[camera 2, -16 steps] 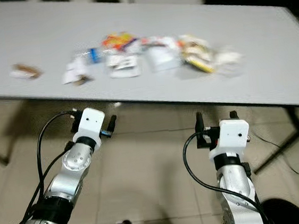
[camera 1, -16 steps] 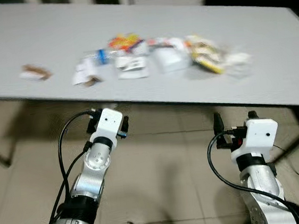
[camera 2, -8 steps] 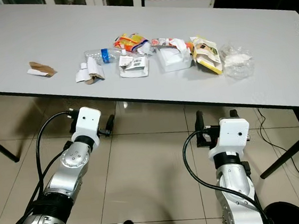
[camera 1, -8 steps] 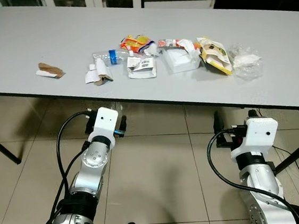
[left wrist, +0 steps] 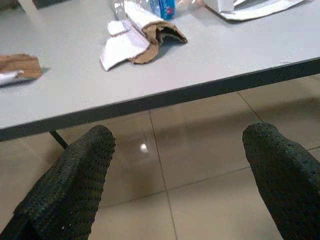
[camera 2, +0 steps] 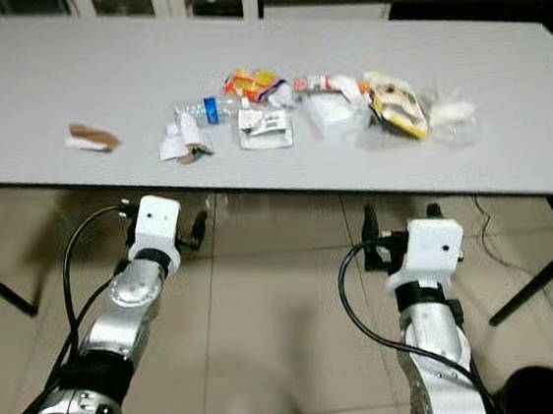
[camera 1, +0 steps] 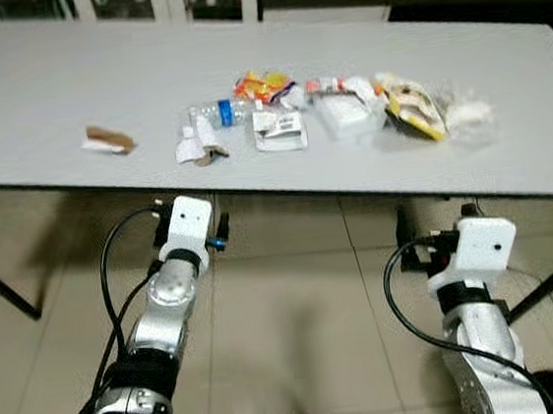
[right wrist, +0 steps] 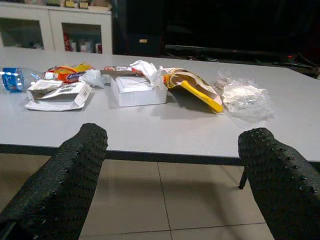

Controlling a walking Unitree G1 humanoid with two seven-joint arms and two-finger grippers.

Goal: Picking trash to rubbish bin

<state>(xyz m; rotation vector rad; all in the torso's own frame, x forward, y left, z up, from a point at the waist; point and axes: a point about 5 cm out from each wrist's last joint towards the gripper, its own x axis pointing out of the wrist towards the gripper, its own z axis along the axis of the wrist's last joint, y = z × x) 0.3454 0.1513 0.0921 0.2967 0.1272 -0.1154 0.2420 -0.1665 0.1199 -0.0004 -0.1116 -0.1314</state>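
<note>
Table [camera 2: 65, 81]: matt grey top, dark edge. Floor tiles [camera 1: 297, 304]: beige, glossy, reflecting light. Left gripper fingers [left wrist: 75, 185]: black, dimpled rubbery texture. Torn cardboard scrap [left wrist: 150, 37]: brown, rough. Clear crinkled plastic bag [right wrist: 246, 98] near the table's right edge. Yellow pouch [right wrist: 192, 86]: glossy. Arm [camera 1: 160, 323]: brushed silver metal.

Big grey table [camera 1: 65, 81] on black legs [camera 1: 8, 285], beige tiled floor [camera 1: 298, 313] underneath. White cabinets with glass doors [right wrist: 55, 30] sit behind the table, and next to them a dark unit [right wrist: 210, 25], too dim to make out.
</note>
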